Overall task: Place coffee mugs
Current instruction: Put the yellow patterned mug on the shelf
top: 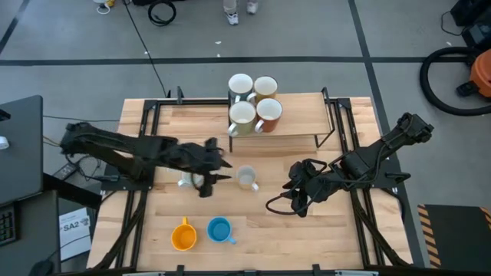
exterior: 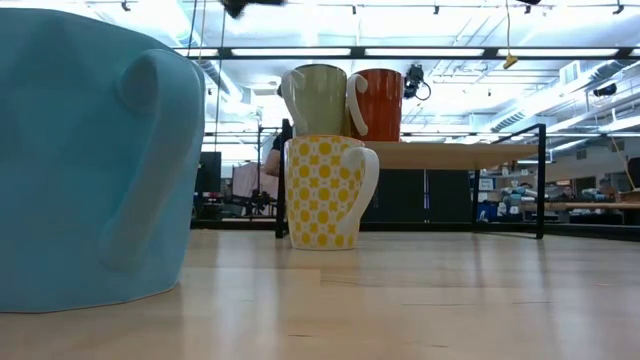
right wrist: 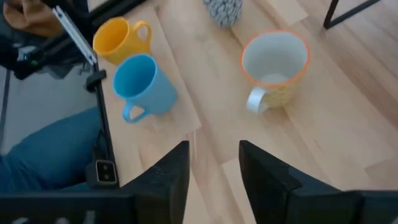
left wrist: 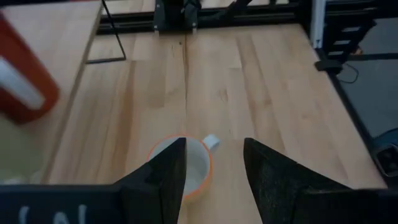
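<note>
Nearest the front edge, at six o'clock: orange mug (top: 182,235) and blue mug (top: 220,230) side by side. Mid-table: left gripper (top: 217,170) at nine o'clock, fingers spread and empty, just beside the yellow-patterned mug (top: 246,178); right gripper (top: 294,188) at three o'clock, likewise spread, holding nothing. Farthest, at twelve: four mugs (top: 254,102) clustered on the raised shelf (top: 299,123).

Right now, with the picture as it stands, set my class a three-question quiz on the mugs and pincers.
1. True or false: four mugs stand on the raised shelf.
2. Which mug sits beside the orange mug at the table's near edge: A teal, B blue, C green?
3. Fill in: both the left pincer and the right pincer stand ___, holding nothing.

Key: 1 true; 2 B, the blue mug; 3 open.
</note>
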You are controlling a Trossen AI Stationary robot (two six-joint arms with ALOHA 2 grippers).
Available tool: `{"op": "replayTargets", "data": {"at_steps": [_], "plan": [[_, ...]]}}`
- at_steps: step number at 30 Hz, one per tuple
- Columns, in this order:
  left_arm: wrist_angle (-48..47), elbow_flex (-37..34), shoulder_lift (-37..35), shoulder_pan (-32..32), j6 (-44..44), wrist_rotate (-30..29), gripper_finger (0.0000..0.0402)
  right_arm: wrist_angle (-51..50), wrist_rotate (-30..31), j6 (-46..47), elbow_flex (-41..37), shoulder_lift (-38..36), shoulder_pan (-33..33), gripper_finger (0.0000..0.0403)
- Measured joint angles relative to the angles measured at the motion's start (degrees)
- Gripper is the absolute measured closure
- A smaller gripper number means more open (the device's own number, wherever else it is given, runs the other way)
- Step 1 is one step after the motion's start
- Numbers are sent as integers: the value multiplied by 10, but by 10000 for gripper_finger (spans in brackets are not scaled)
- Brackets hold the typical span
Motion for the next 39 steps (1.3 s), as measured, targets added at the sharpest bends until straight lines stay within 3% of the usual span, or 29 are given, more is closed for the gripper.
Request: {"op": "replayTargets", "data": {"at_steps": [7,17,27,39], "plan": [[-7,-138,-161,-4,-26,-3,235,25,45,13,0,1,0,219],[34,-284,-316,-4,-90,-7,235,115,54,30,0,76,-18,215],[53,-293,-327,-4,-85,-7,235,135,33,11,0,167,-54,215],[54,-293,-327,-4,-76,-7,235,142,3,11,0,226,-95,215]]}}
